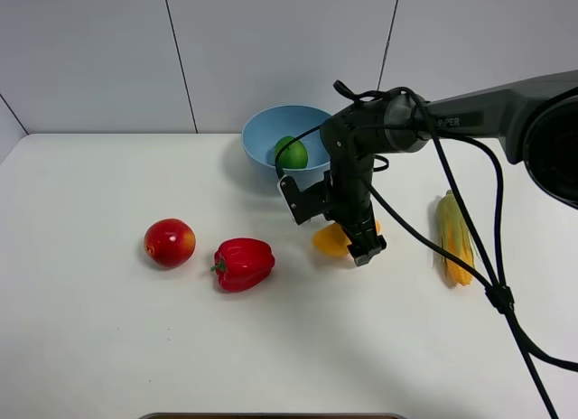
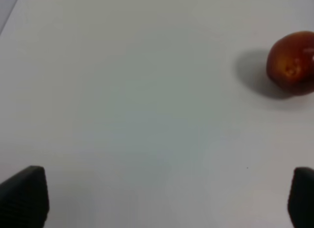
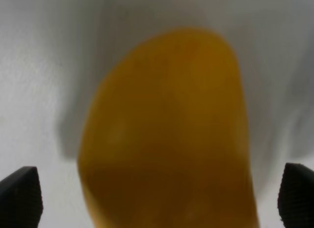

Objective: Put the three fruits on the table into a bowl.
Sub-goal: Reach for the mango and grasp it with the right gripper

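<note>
The green lime [image 1: 291, 152] lies inside the light-blue bowl [image 1: 257, 130] at the back middle of the white table [image 1: 108, 347]. The yellow-orange mango [image 1: 330, 240] lies on the table in front of the bowl. My right gripper [image 1: 354, 244] is down over it and open. In the right wrist view the mango [image 3: 167, 129] fills the space between the two fingertips [image 3: 19, 196]. The red apple [image 1: 170, 242] sits on the table at the left. My left gripper [image 2: 162, 198] is open and empty above bare table, with the apple [image 2: 292, 63] well ahead of it.
A glossy red bell pepper [image 1: 244, 264] lies between the apple and the mango. A yellow corn cob [image 1: 454, 237] lies right of the right arm. The arm's black cables [image 1: 492, 283] hang over the table's right side.
</note>
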Motion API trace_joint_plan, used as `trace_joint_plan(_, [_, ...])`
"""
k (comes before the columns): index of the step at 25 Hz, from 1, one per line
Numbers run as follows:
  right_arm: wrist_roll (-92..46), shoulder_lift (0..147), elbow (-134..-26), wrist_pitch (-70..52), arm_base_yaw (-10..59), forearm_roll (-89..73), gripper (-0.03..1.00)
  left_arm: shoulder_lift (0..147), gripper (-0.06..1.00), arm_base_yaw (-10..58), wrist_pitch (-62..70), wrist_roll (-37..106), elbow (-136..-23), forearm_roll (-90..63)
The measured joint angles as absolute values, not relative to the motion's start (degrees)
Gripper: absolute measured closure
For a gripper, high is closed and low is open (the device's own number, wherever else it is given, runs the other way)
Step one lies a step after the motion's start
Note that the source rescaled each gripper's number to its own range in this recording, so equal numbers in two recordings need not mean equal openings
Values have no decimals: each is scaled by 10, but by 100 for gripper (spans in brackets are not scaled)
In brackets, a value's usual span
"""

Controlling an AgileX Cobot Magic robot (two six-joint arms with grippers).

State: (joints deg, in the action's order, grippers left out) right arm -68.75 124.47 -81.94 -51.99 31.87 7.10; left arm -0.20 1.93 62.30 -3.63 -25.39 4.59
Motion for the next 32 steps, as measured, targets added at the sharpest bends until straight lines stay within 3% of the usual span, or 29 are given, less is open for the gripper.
trace_joint_plan(7, [-688,1249,-819,-515,319,69,0,-2,-6,19,623,-36,-254,46])
trace_joint_plan(13, [-688,1255,-819,-515,319,68,8,-2,-6,19,623,-36,-254,46])
trace_joint_plan(28, [-688,1267,-819,-511,319,61,10,-2,-6,19,623,-36,-254,46])
trace_joint_plan(30, [-688,1267,-819,-510,319,61,19,-2,-6,19,623,-36,-254,46])
trace_joint_plan(32, [-689,1267,-819,-505,319,61,53,-2,-6,19,623,-36,-254,46])
